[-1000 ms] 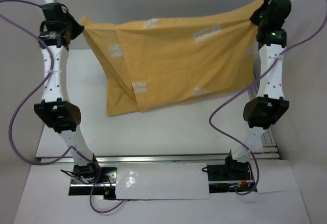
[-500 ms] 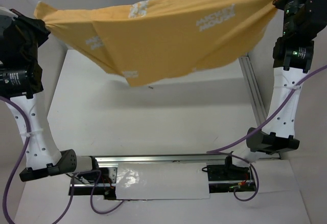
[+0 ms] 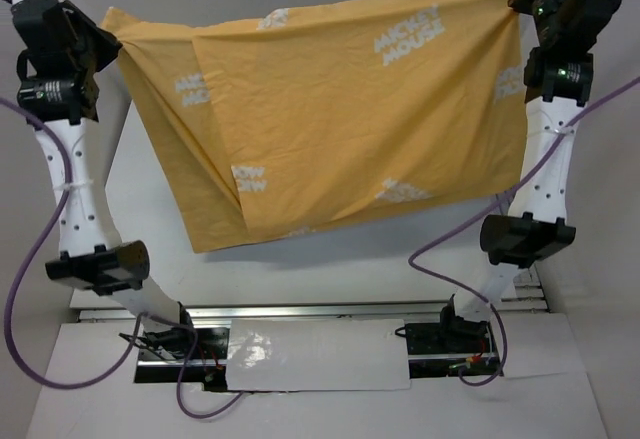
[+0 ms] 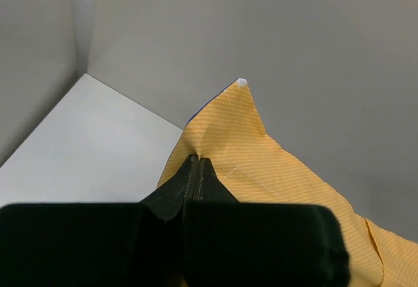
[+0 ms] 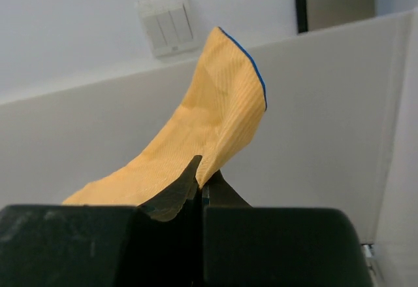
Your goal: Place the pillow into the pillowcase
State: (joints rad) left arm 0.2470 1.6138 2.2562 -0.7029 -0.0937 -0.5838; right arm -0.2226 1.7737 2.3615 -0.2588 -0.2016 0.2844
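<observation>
Hanging pillowcase (image 3: 340, 129), top corners pinched by left pincer (image 4: 195, 163) and right pincer (image 5: 202, 172)

**A big cloth wall across the middle**

The pillowcase (image 3: 340, 119) hangs wide between the left gripper (image 3: 110, 44) and the right gripper (image 3: 517, 4). Each one pinches a top corner tight. The cloth blocks the way to the back of the table (image 3: 330, 269). In front of it, between the two arms, the table top is open. A purple cable (image 3: 413, 247) loops into that room by the right arm. A wall (image 3: 610, 259) stands close on the right side.
</observation>
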